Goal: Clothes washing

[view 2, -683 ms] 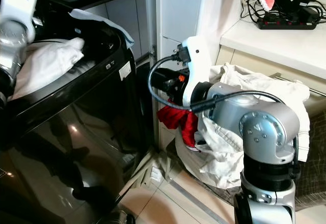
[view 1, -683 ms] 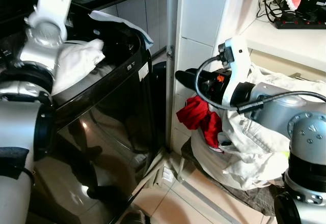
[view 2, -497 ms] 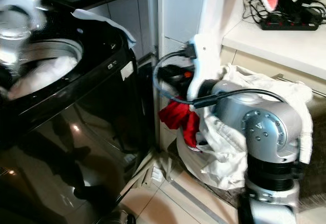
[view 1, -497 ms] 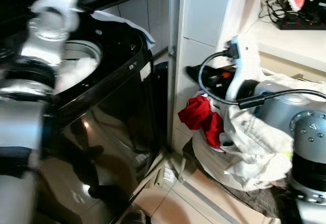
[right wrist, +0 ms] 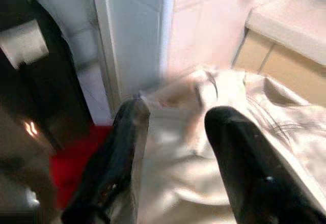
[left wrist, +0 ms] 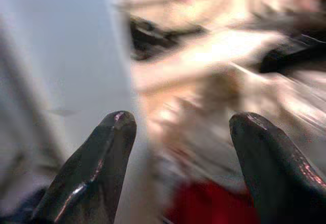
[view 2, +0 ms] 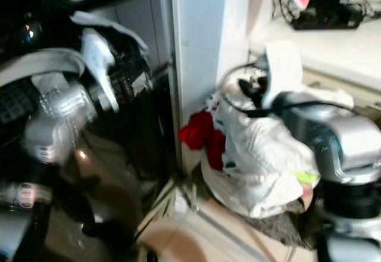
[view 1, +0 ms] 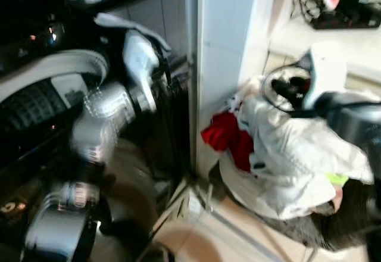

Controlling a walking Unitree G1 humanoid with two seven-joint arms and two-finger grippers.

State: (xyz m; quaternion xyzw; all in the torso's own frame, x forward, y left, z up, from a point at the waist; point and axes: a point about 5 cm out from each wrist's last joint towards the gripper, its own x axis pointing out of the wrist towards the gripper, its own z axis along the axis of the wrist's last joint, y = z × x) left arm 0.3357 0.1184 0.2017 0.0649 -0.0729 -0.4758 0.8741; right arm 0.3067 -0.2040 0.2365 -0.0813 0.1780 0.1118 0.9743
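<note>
Although both head views are blurred, the black washing machine shows on the robot's left, its round drum opening rimmed in white, with a pale cloth draped over its far corner. Just past the machine's right edge stands a white pillar. On a dark grey seat beside the pillar sits a heap of white laundry, and a red garment pokes out of the heap on the side nearest the pillar.

The left tool hangs in front of the machine's right edge, aimed toward the pillar and the heap; its two black fingers stand wide apart with nothing between them. The right tool hovers over the top of the white heap, its fingers moderately apart and holding nothing, the red garment showing below and to one side of them. A power strip with tangled cables lies on the pale surface behind the heap.
</note>
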